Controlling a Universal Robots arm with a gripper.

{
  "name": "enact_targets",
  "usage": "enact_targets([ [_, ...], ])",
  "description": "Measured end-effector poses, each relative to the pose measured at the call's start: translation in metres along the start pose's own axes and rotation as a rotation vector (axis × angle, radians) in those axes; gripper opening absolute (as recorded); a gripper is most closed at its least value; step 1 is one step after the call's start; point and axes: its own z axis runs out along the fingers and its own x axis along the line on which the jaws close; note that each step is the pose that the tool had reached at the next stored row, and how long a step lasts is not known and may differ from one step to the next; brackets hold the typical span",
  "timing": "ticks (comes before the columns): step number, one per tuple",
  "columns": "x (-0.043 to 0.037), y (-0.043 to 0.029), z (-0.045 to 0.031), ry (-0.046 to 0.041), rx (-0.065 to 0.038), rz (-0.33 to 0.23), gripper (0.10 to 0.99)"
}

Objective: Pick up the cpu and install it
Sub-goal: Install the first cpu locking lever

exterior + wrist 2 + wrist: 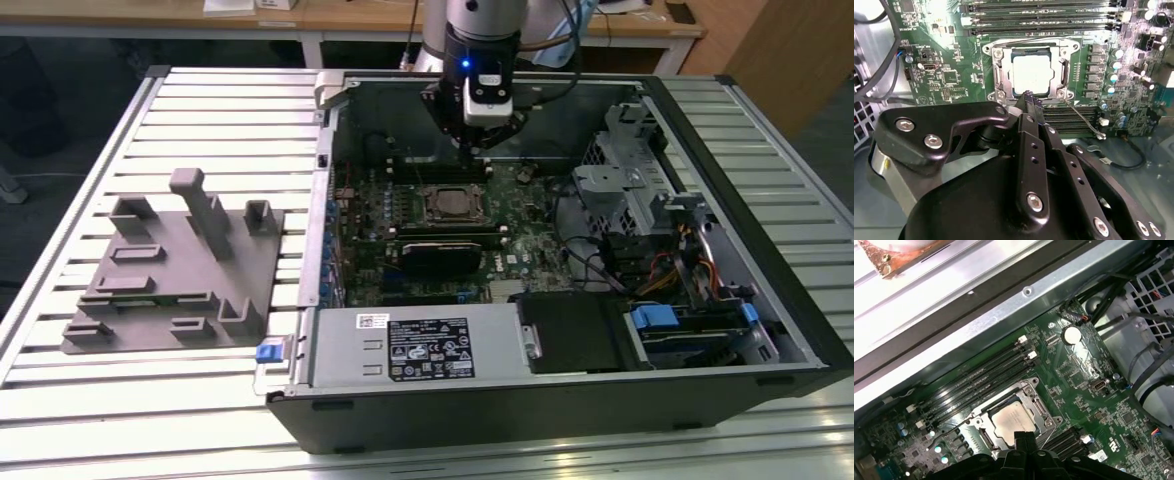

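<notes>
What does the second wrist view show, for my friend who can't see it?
A silver cpu sits in its socket on a green motherboard. The black pincer is just above the socket's near edge, its fingertips together, holding nothing. Memory slots run along the board past the socket.

item: small flat square cpu with dull silver metal top [1030, 76] [1011, 420] [454, 204]
pose: lying flat, top up
place: seated inside the motherboard socket frame

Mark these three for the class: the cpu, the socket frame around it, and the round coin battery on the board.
cpu [1030, 75], second wrist view, middle of its silver top.
socket frame [1063, 74], second wrist view, one side bar.
coin battery [1071, 334], first wrist view, centre of its face.
</notes>
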Motion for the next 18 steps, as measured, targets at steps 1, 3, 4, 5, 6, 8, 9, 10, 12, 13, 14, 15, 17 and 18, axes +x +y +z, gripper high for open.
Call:
enact_targets([
  [1,0.0000,0.0000,0.0000,0.0001,0.000,-0.008,0.106],
  [3,0.0000,0.0000,0.0000,0.0002,-0.001,-0.025,0.106],
  [4,0.0000,0.0000,0.0000,0.0002,-0.001,-0.033,0.106],
  [5,0.0000,0.0000,0.0000,0.0003,-0.001,-0.042,0.106],
  [6,0.0000,0.0000,0.0000,0.0003,-0.001,-0.050,0.106],
  [8,0.0000,0.0000,0.0000,0.0005,-0.001,-0.067,0.106],
  [9,0.0000,0.0000,0.0000,0.0005,-0.002,-0.075,0.106],
  [10,0.0000,0.0000,0.0000,0.0006,-0.002,-0.084,0.106],
  [12,0.0000,0.0000,0.0000,0.0007,-0.002,-0.100,0.106],
  [13,0.0000,0.0000,0.0000,0.0008,-0.002,-0.108,0.106],
  [14,0.0000,0.0000,0.0000,0.0007,-0.002,-0.115,0.106],
  [15,0.0000,0.0000,0.0000,0.0008,-0.003,-0.122,0.106],
  [17,0.0000,0.0000,0.0000,0.0009,-0.003,-0.137,0.106],
  [18,0.0000,0.0000,0.0000,0.0010,-0.003,-0.144,0.106],
])
